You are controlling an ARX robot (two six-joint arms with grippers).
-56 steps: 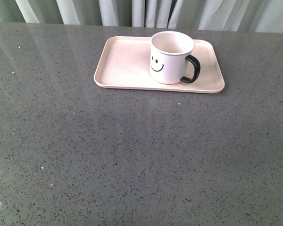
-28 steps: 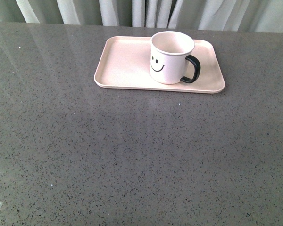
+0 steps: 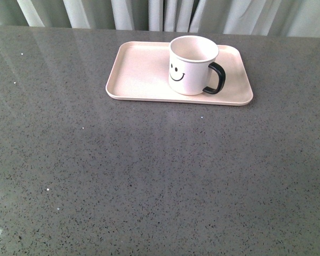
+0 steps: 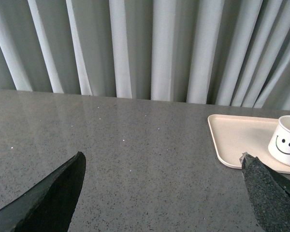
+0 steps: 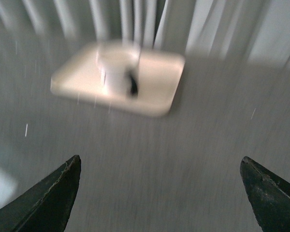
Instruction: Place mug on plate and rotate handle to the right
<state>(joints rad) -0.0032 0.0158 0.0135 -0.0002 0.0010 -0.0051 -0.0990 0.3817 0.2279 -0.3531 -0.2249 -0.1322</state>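
The white mug [image 3: 191, 66] with a black smiley face stands upright on the right half of the pale pink plate [image 3: 138, 72], at the far middle of the table. Its black handle [image 3: 215, 78] points to the right. Neither arm shows in the front view. In the left wrist view my left gripper [image 4: 161, 164] is open over bare table, with the plate [image 4: 237, 140] and the mug [image 4: 286, 141] off to one side. The right wrist view is blurred; my right gripper [image 5: 160, 166] is open, well short of the plate [image 5: 157, 82] and mug [image 5: 117, 67].
The dark grey speckled table [image 3: 149, 176] stretches in front of the plate. Pale curtains [image 3: 160, 13] hang right behind the table's far edge.
The mug and plate stay where they were; the front view shifts by a pixel or two. The blur in the right wrist view shows that arm moving.
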